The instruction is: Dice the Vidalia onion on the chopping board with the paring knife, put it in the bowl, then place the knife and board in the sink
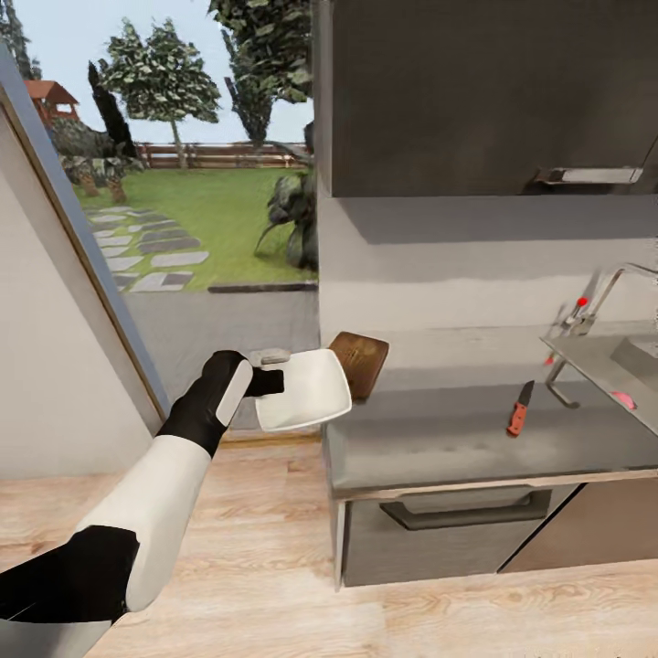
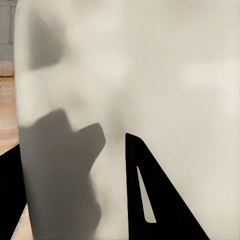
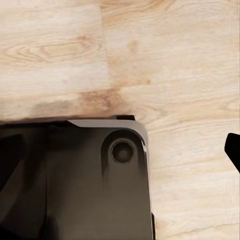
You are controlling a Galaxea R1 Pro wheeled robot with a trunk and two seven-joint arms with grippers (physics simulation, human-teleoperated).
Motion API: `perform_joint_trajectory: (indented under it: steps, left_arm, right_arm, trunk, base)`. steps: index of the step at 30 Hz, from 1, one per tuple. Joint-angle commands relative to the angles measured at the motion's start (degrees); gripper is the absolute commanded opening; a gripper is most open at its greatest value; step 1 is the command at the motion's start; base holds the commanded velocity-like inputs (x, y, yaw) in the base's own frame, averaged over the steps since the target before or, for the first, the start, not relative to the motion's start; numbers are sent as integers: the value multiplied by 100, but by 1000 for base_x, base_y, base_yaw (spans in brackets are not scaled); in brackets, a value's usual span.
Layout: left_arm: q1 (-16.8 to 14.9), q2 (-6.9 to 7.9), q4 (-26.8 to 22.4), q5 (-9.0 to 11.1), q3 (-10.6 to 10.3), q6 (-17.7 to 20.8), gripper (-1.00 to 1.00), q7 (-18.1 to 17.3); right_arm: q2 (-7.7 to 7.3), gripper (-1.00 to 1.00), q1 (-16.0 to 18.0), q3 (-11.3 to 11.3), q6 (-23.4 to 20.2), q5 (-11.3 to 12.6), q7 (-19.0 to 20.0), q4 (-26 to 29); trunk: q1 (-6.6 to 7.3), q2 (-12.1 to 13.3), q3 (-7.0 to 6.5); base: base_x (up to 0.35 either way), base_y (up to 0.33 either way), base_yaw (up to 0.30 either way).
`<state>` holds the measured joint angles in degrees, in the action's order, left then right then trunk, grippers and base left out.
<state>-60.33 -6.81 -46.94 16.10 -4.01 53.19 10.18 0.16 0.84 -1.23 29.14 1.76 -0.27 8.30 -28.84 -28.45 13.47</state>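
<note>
My left gripper is shut on the rim of the white bowl. It holds the bowl tilted at the left end of the grey countertop, partly over the floor. In the left wrist view the bowl sits close between the dark fingers. The brown chopping board lies just behind the bowl. The red-handled paring knife lies on the countertop near the sink. The pinkish Vidalia onion lies in the basin. One dark fingertip of the right gripper shows over the floor.
A chrome tap with a red knob stands behind the sink. A dark wall cabinet hangs above the counter. A glass wall to a garden lies to the left. The robot's dark base rests on the wooden floor.
</note>
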Motion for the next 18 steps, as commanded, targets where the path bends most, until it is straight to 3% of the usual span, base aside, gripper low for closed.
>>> perform_joint_trajectory:
  steps: [1,18]
  left_arm:
    - [-4,4,-7,68,-12,16,-100,54]
    - [-1,4,1,83,-12,16,-100,46]
  right_arm:
    - [2,100,4,-9,21,17,1,-4]
    - [2,100,4,-9,21,17,1,-4]
  trunk:
    - [-2,-9,4]
    - [-2,-9,-92]
  base:
    - [0,298,-113]
    - [8,279,-122]
